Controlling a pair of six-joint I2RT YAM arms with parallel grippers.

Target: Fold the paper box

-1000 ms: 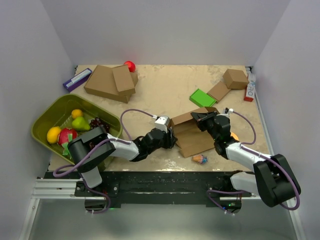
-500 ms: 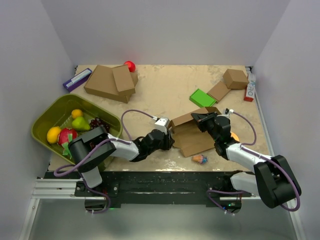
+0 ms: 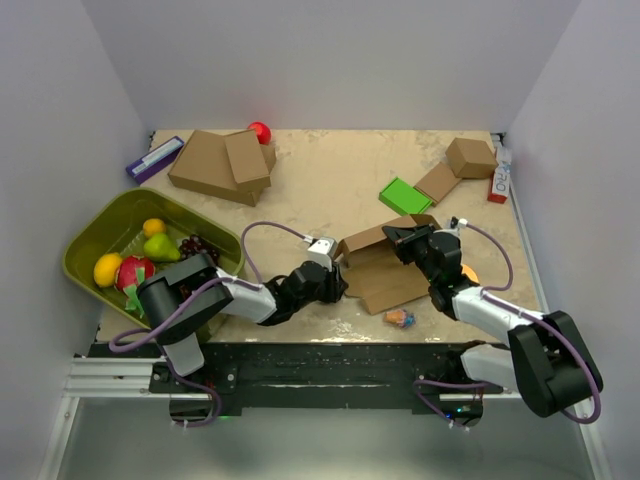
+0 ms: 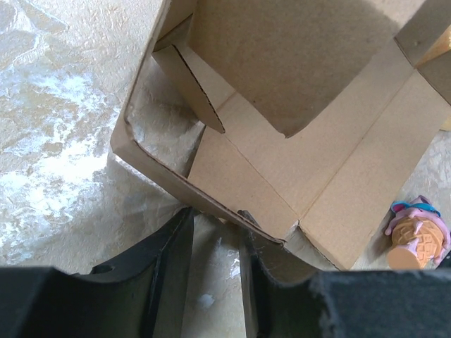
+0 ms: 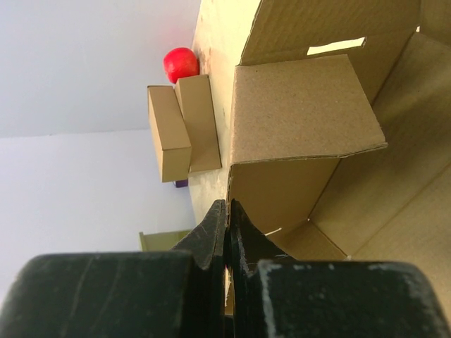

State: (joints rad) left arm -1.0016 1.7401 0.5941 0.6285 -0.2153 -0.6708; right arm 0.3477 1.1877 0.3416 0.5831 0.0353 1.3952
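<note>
The paper box [image 3: 385, 275] lies half-formed near the table's front centre, its brown flaps and side walls partly raised. My left gripper [image 3: 338, 278] is at its left edge. In the left wrist view the left gripper [image 4: 215, 215] is open, with bare table between its fingers. The paper box [image 4: 296, 70] has its lower wall edge lying across both fingertips. My right gripper [image 3: 398, 238] is at the middle of the box's far side. In the right wrist view the right gripper [image 5: 227, 205] is shut on the thin edge of a paper box [image 5: 303, 113] wall.
A green tray [image 3: 90, 225] of fruit sits at the left. Stacked brown boxes [image 3: 215, 165] and a red ball [image 3: 259, 131] are at the back left. A green block [image 3: 404, 195] and a small brown box [image 3: 470, 157] are at the back right. An ice-cream toy [image 3: 400, 318] lies by the box's front.
My left gripper has narrowed a little and shifted slightly toward the front against the box's left edge. The right gripper keeps its hold and has barely moved.
</note>
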